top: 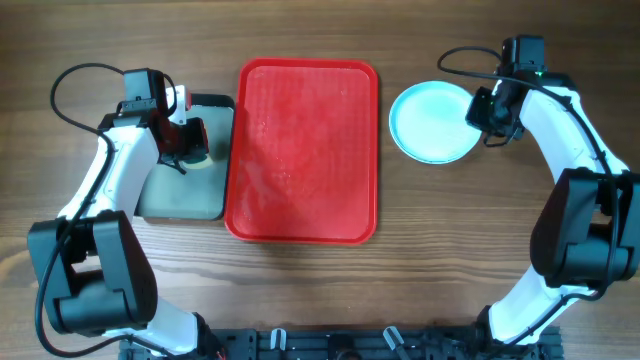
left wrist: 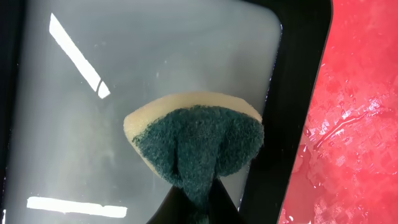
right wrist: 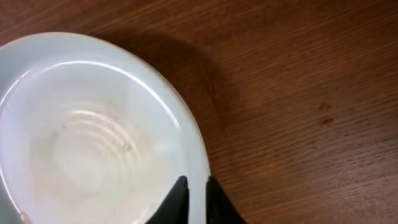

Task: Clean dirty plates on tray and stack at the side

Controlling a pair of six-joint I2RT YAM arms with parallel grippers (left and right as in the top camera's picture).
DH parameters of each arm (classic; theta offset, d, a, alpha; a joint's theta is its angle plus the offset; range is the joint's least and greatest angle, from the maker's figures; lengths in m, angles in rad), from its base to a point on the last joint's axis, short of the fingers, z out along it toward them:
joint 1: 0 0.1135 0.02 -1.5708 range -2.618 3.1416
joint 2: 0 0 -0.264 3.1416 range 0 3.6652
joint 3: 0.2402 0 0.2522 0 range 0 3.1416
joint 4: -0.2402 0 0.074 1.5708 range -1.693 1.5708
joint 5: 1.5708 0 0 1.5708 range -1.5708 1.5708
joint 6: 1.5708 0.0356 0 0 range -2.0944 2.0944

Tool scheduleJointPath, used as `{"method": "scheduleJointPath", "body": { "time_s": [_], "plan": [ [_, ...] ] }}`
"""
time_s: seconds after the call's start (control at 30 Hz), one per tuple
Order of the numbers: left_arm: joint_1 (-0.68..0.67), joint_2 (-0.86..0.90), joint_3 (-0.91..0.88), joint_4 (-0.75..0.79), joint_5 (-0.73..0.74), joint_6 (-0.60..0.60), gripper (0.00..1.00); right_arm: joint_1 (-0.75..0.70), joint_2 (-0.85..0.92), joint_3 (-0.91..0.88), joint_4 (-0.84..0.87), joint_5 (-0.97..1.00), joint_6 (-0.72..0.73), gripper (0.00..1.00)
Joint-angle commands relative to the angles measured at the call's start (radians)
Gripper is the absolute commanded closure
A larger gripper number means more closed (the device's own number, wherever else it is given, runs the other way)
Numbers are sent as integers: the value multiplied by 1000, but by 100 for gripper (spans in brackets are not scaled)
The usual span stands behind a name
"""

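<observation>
Where the right hand (right wrist: 198, 200) meets the plate (top: 430, 122), its two fingers (right wrist: 179, 199) stand one inside and one outside the rim, closed to a narrow pinch on it. Plate: pale teal, apparently resting flat on the tabletop (top: 480, 250) toward the far right corner, close beside the tray (top: 300, 150). Only one disc shows from above; whether other plates lie beneath it cannot be told. Tray: red, at mid tabletop, wet and glistening, carrying no plates. Left hand (left wrist: 198, 208): closed on a sponge (left wrist: 199, 146), green scouring face toward the wrist camera, held over the grey tray (left wrist: 155, 56) near the left edge.

Step in hand, as judged: setting the plate down at the side. It is likely the last one, since the tray is bare. To do it well:
- Confirm that the plate sits level and fully supported before letting go.
- Open the fingers only a little, so that the inner one does not drag the wet rim.
- Lift straight up until both tips are above the rim, and only then draw away toward the right edge.

A sideways pull made too early would probably slide the plate, as a wet glazed surface gives little hold. The plate centre shows faint rings and a pale film in the wrist view; whether that is water or residue cannot be told. The left hand need not move, since there the sponge can drip into the grey tray.
</observation>
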Motion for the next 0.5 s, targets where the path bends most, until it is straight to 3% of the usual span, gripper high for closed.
{"method": "scheduleJointPath", "body": {
  "time_s": [0.0, 0.13, 0.2, 0.4, 0.47],
  "plan": [
    [3, 6, 1, 5, -17, 23, 94, -5, -22, -12, -13, 17, -13, 85],
    [3, 6, -7, 9, -18, 23, 94, -5, -22, -13, -17, 17, -13, 65],
    [3, 6, -11, 10, -18, 23, 94, -5, -22, -13, -17, 17, -13, 44],
    [3, 6, -13, 16, -18, 23, 95, -5, -22, -13, -13, -52, -13, 23],
    [3, 6, -13, 23, -28, 23, 95, -5, -22, -13, -13, -85, -13, 7]
  ]
}}
